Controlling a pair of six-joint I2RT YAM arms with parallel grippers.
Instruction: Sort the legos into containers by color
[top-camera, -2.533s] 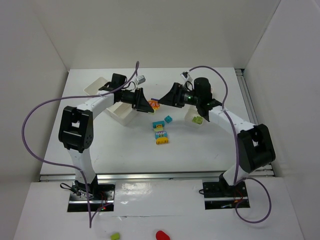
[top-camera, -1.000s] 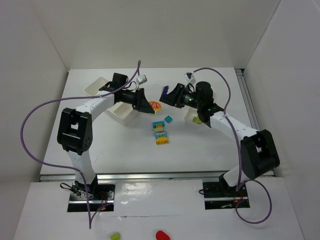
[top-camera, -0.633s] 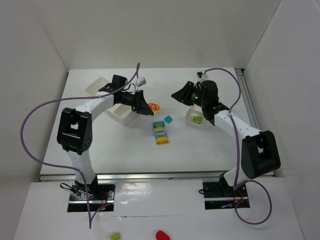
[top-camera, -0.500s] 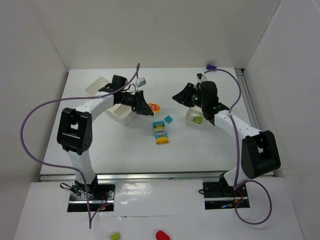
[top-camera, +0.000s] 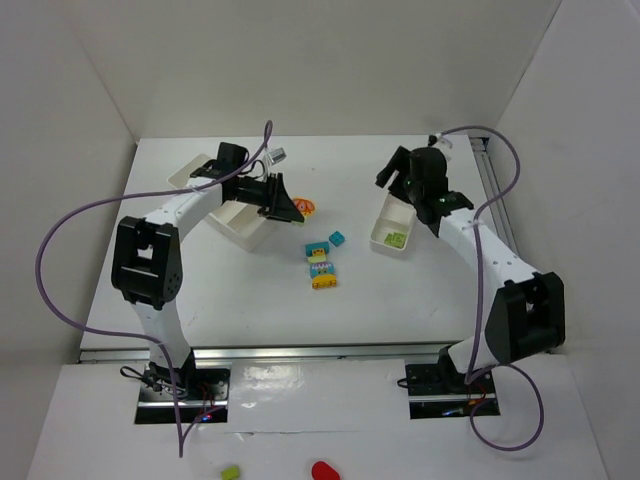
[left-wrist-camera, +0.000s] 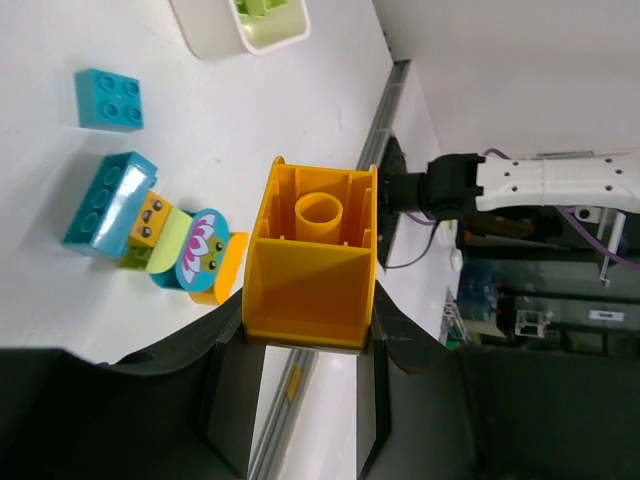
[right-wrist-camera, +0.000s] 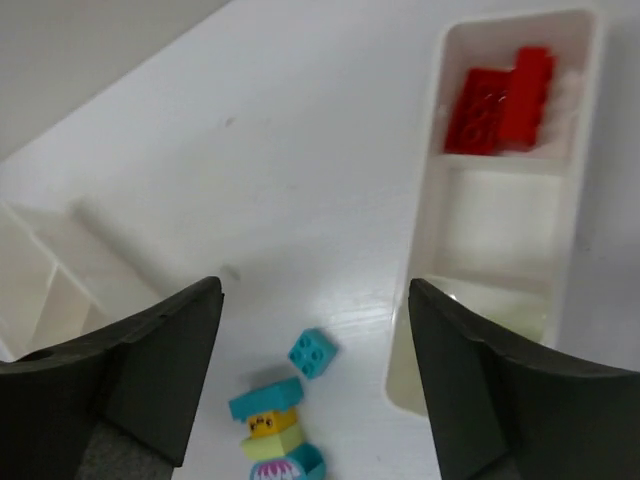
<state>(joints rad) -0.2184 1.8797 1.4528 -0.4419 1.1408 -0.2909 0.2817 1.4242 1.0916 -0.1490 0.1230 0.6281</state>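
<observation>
**Cropped and Covered**

Saw only the hollow underside of the orange brick (left-wrist-camera: 310, 270) pinched in the left gripper (left-wrist-camera: 305, 335). Lost most of the narrow tray (left-wrist-camera: 215, 35) past the frame top, well ahead of it. Under the right gripper (right-wrist-camera: 313, 290), found the brick stack (right-wrist-camera: 272, 440) cropped at the bottom edge and the wide tray (right-wrist-camera: 40, 270) cropped beside one finger.

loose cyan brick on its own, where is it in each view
Top external: the loose cyan brick lies mid-table, left of the narrow tray.
Left wrist: brick at upper left.
Right wrist: brick at bottom centre.
Landmark: the stacked lego pile beside it in every view.
</observation>
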